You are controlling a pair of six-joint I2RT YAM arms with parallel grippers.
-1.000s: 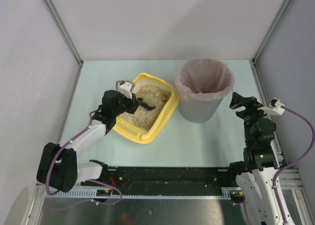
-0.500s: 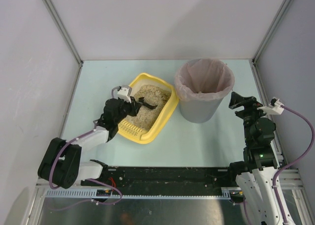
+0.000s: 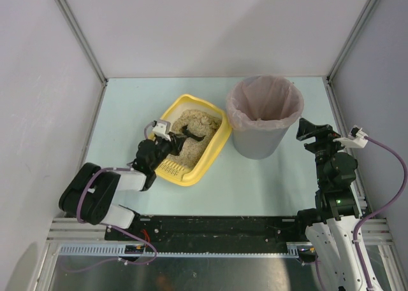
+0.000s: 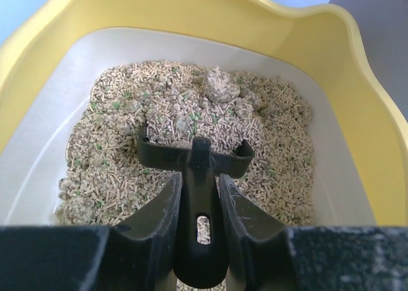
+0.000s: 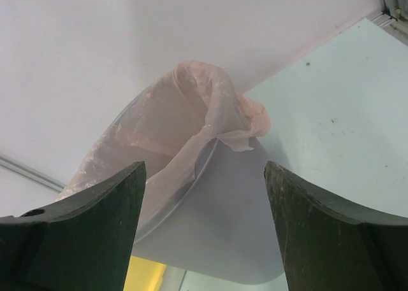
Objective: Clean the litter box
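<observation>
The litter box point(image 4: 357, 68) is smooth yellow plastic with a faint sheen and a paler, matt inside. Its litter point(image 4: 185, 109) is rough, dry, matt beige pellets with crumbly clumps. The scoop point(image 4: 194, 157) is smooth black plastic. The left gripper point(image 4: 199, 179) and right gripper point(image 5: 203, 170) have matt black fingers point(image 4: 159, 211), grainy and dusted pale. The bin point(image 5: 223, 221) is smooth grey plastic and its liner point(image 5: 185, 106) is thin, crinkled, translucent pinkish film. The table point(image 3: 255, 176) is smooth and matt.

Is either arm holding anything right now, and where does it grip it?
The left gripper holds a black scoop by its handle, blade down in the litter box. The right gripper is open and holds nothing.
</observation>
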